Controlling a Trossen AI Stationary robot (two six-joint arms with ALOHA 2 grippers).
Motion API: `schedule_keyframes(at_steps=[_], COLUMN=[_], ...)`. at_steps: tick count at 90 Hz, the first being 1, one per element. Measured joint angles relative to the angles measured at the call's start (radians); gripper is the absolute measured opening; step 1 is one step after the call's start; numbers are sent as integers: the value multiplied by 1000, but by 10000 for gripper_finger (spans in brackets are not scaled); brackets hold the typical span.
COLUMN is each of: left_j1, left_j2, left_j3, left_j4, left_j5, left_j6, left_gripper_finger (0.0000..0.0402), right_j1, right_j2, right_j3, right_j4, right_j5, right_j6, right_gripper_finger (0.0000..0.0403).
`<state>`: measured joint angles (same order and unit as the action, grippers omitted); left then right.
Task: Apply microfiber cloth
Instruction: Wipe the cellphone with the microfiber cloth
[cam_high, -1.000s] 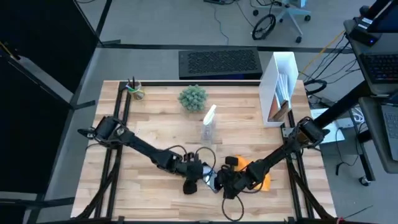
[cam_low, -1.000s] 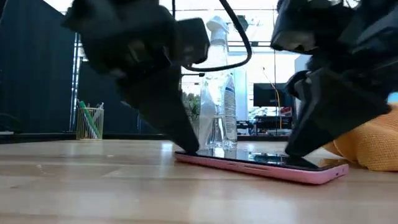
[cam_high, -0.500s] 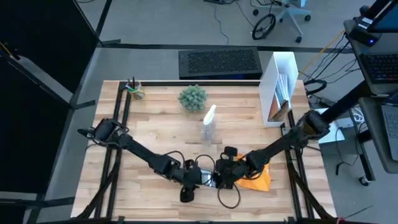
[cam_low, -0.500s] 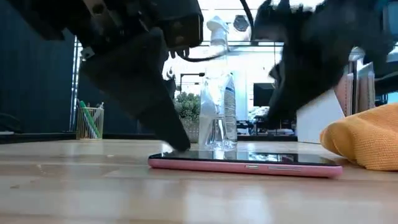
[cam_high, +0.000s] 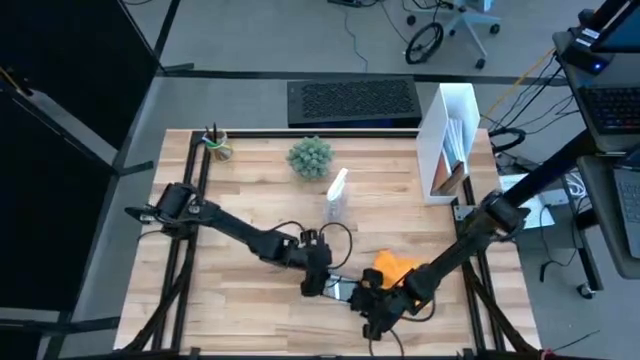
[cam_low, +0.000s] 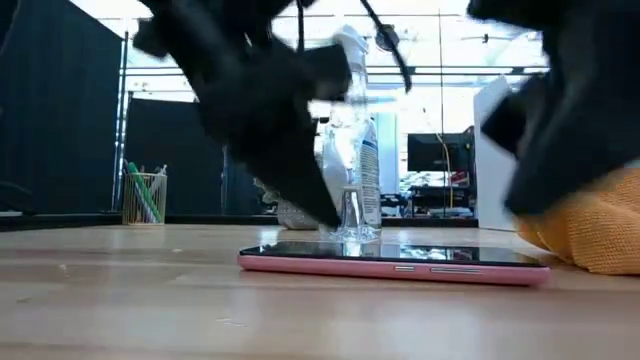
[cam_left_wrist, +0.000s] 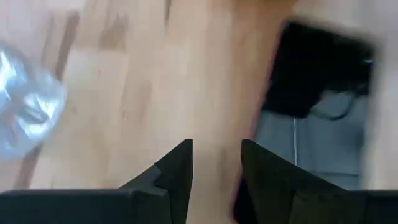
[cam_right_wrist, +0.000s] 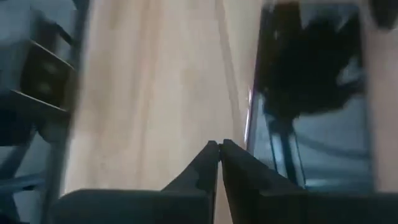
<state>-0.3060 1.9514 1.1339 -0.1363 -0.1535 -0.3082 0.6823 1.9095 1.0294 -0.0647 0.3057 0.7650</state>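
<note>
Phone (cam_low: 395, 262) w/ pink edge lies flat, screen up, near front of wooden worktop (cam_high: 250, 190), closest thing in low view. Right pincer (cam_high: 372, 308) hangs low at phone's front-right end, fingers pressed together, nothing between them; its wrist view shows the two tips (cam_right_wrist: 219, 152) meeting over bare wood just beside the dark glass. Left pincer (cam_high: 316, 287) sits at phone's other end, fingers (cam_left_wrist: 180, 168) slightly spread w/ a narrow gap, empty, phone just beside them. Microfiber cloth (cam_high: 393, 270), bright orange and bunched, lies on worktop just right of phone, partly under right arm; in low view it's a soft mound (cam_low: 590, 235) at the right edge, apart from both pincers. Farther back, mid-worktop, a clear spray bottle (cam_high: 337, 199) w/ blue label stands upright. Beyond it a small green plant (cam_high: 310, 157), a pen cup (cam_high: 217, 146) at far-left corner, and a white file holder (cam_high: 449, 140) at far right.
</note>
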Motion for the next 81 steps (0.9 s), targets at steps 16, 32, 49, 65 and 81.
schedule_keyframes(at_steps=[16,32,49,65,81], left_j1=[-19,-61,-100,-117,-110], left_j2=[9,9,9,11,11], left_j3=[-3,-18,-18,-20,-21], left_j4=[-4,0,-1,36,47], left_j5=[31,67,72,75,74], left_j6=[-27,-87,-152,-159,-161], left_gripper_finger=[123,123,123,123,123], right_j1=[-5,-39,-100,-171,-217], right_j2=[23,0,-6,-5,-9], right_j3=[2,5,3,2,1], right_j4=[-33,-130,-151,-139,-132], right_j5=[9,1,7,20,4], right_j6=[9,-28,-91,-137,-191], right_gripper_finger=[4,4,4,4,4])
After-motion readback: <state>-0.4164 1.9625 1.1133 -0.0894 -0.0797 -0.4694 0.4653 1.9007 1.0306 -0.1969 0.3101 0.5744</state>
